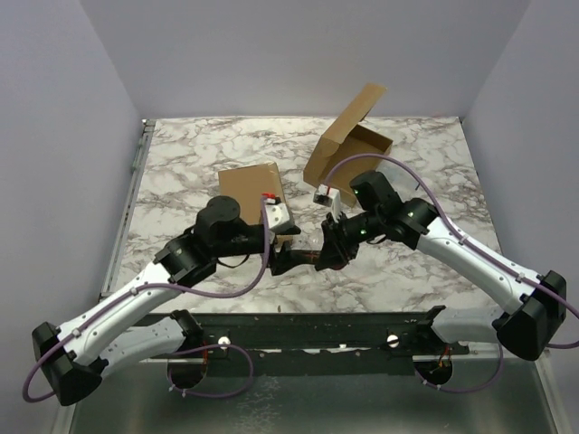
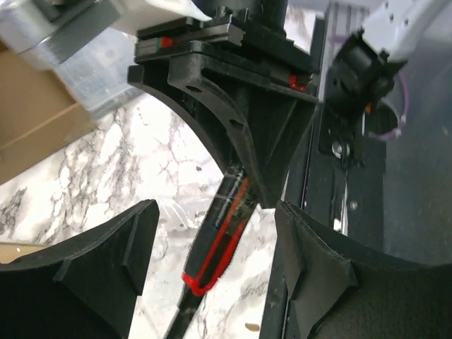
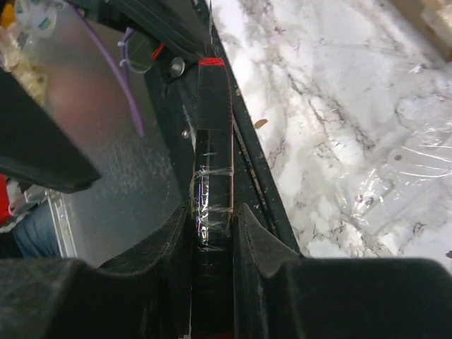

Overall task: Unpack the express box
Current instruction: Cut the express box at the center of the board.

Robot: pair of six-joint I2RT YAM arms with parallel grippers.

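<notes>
The express box [image 1: 348, 145] is brown cardboard and stands open at the back right, its lid flap raised. My right gripper [image 1: 327, 253] [image 3: 214, 226] is shut on a slim black tool with a red edge [image 3: 214, 141], wrapped in clear tape. The tool [image 2: 222, 233] points toward my left arm, and its red-rimmed end lies between my left fingers. My left gripper [image 1: 288, 256] [image 2: 217, 212] is open around that end, with a gap showing on both sides. Both grippers meet low over the marble table's near middle.
A flat brown cardboard piece [image 1: 249, 188] lies left of centre. Crumpled clear plastic film [image 3: 417, 162] lies on the marble. The black mounting rail [image 1: 317, 330] runs along the near table edge.
</notes>
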